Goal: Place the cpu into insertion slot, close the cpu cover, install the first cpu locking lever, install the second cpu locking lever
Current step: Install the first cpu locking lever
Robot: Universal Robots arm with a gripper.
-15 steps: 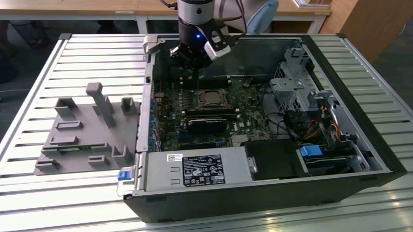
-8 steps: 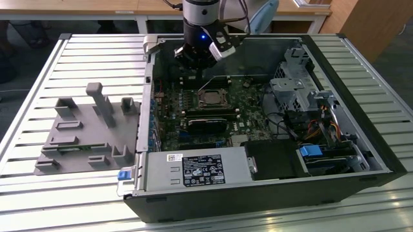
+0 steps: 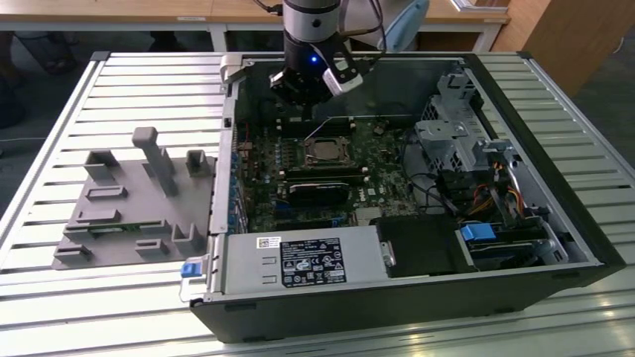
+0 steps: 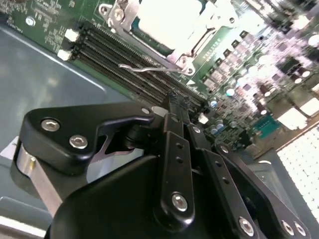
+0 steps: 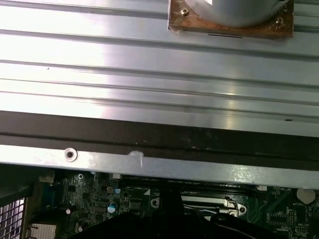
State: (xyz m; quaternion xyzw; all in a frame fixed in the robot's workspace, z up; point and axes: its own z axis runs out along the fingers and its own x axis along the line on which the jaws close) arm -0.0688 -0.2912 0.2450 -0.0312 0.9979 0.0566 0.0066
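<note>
Slatted aluminium table (image 3: 59, 111) carries the whole job, with wooden desks behind it. On it lies an open computer case (image 3: 555, 245), and a grey moulded fixture (image 3: 119, 216) sits well apart from the fingers, on the exterior view's left. The green motherboard (image 3: 382, 149) fills the case floor.

The gripper (image 4: 175, 102) hangs low over the board. Its black fingers (image 4: 172, 129) are drawn close together, and nothing shows between them. Just ahead of the fingertips run the long black memory slots (image 4: 114, 59). Beyond those, further from the fingers, sits the insertion slot (image 3: 308, 145).

The cpu (image 4: 164, 20) already rests in that slot, its pale top showing. The cpu cover (image 4: 192, 47) appears to lie down around it, though I cannot tell whether it sits fully flat. A thin wire locking lever (image 4: 149, 68) lies free between the fingertips and the socket, not hooked down.

As I judge it, the main risk is the lever. It is thin and springy, so narrow fingertips could slide off it and strike the memory slots or the small parts beside them. If the cover is not flat, forcing the lever could load the cpu unevenly and hurt the contacts beneath.
</note>
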